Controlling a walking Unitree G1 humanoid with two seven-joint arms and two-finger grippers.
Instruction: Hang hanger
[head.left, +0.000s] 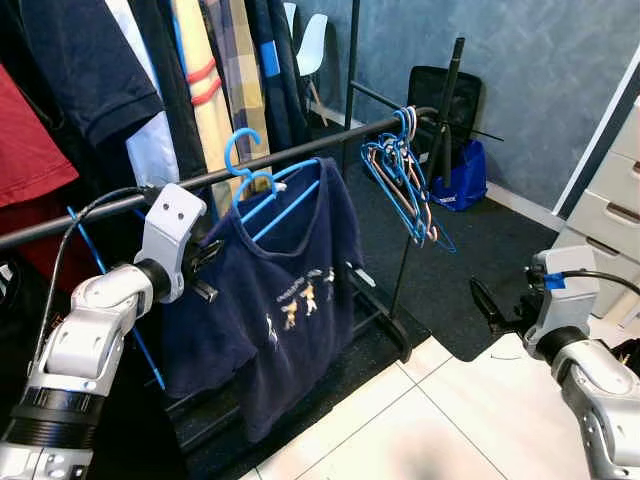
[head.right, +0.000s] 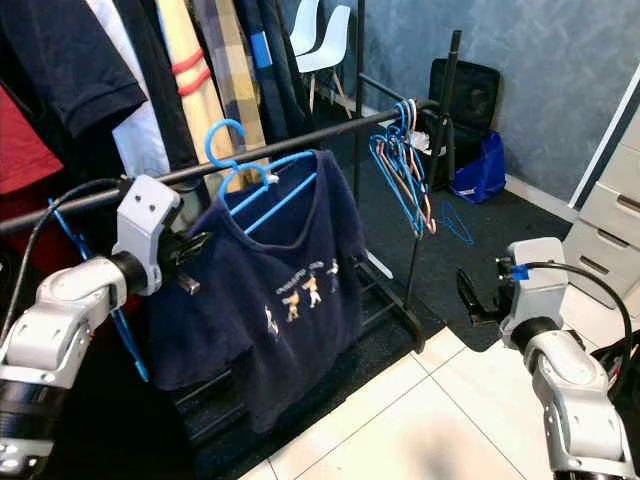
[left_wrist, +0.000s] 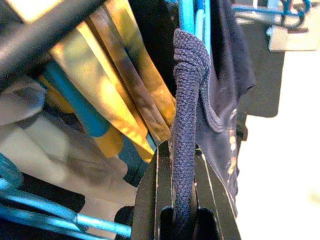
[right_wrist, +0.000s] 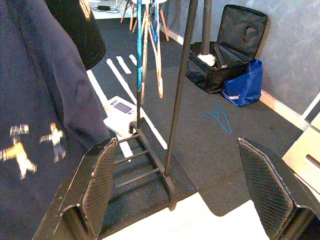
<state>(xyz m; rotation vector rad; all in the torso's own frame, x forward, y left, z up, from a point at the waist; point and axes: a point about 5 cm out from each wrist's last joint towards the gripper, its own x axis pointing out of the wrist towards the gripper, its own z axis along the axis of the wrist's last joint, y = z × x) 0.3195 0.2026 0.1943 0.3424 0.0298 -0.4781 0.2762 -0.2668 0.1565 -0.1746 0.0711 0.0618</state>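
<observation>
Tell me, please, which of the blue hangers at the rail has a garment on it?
The blue hanger nearest the left pincer: it carries the navy T-shirt. The bunch of hangers at the rail's far end hangs bare.

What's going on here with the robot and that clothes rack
The robot is hanging a navy T-shirt on a blue hanger whose hook is not yet over the black rail. Its left hand is shut on the shirt's shoulder, next to the rail. The right hand hangs open and empty off to the side, above the floor. A bunch of spare hangers hangs further along the rail, and other clothes hang behind.
</observation>
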